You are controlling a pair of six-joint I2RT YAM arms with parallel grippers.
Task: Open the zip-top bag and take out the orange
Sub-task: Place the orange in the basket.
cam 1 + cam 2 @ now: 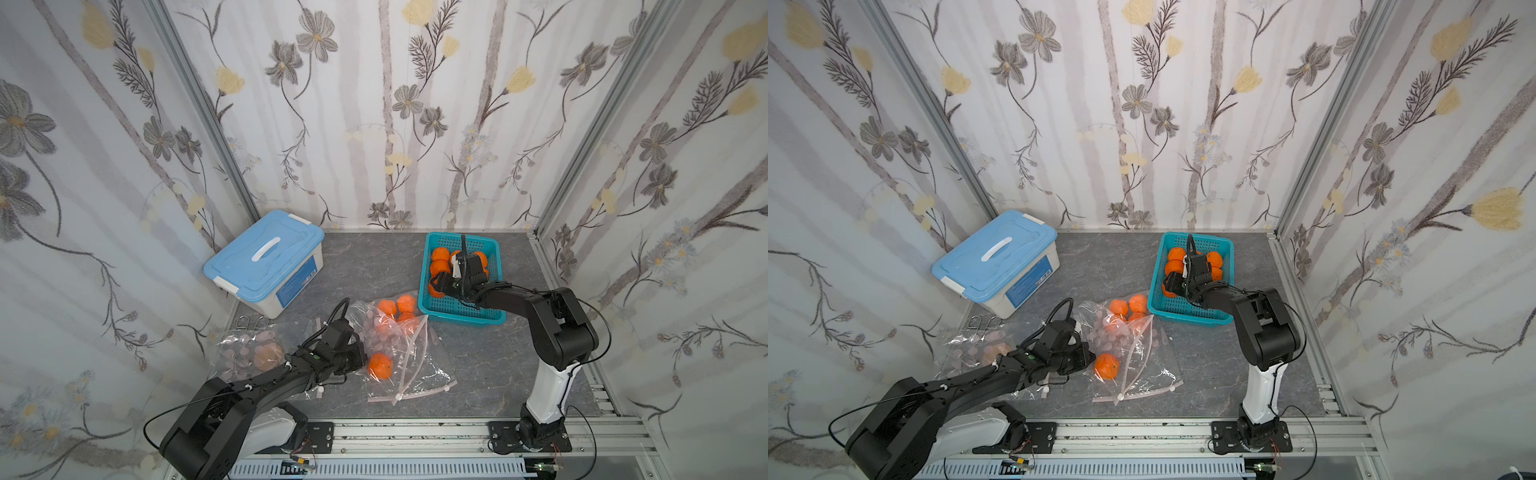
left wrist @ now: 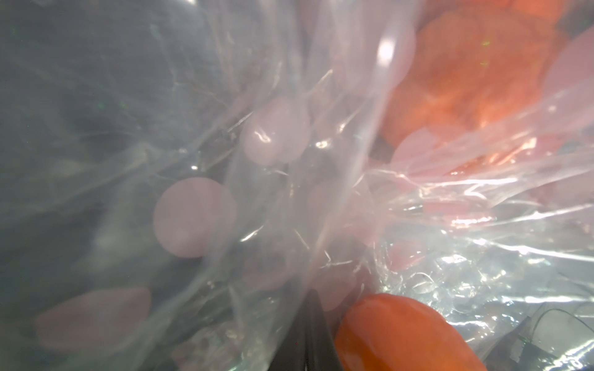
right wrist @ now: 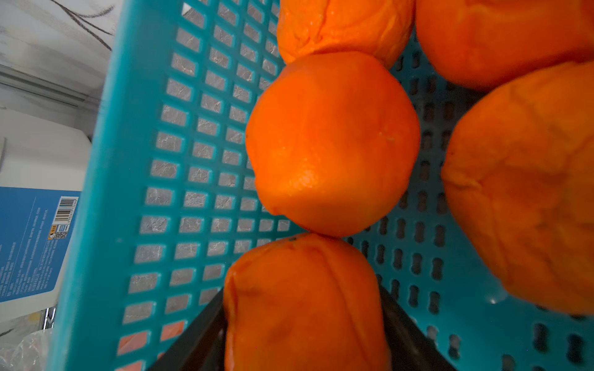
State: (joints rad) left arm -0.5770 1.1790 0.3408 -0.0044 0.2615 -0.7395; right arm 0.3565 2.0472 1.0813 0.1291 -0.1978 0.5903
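Table (image 1: 374, 266): box (image 1: 266, 257) back left | basket (image 1: 461, 316) back right, oranges (image 1: 439, 268) in it | right gripper (image 1: 435, 286) inside basket, orange (image 3: 305, 305) between its jaws | bag (image 1: 399, 345) centre, before-left of basket, more oranges inside | left bag (image 1: 245, 353) before box | left gripper (image 1: 362, 358) between both bags, at bag's left edge.

Right claw (image 1: 1170, 287) hangs inside the teal basket (image 1: 1192, 318); left claw (image 1: 1090, 357) touches the zip-top bag (image 1: 1154, 370).
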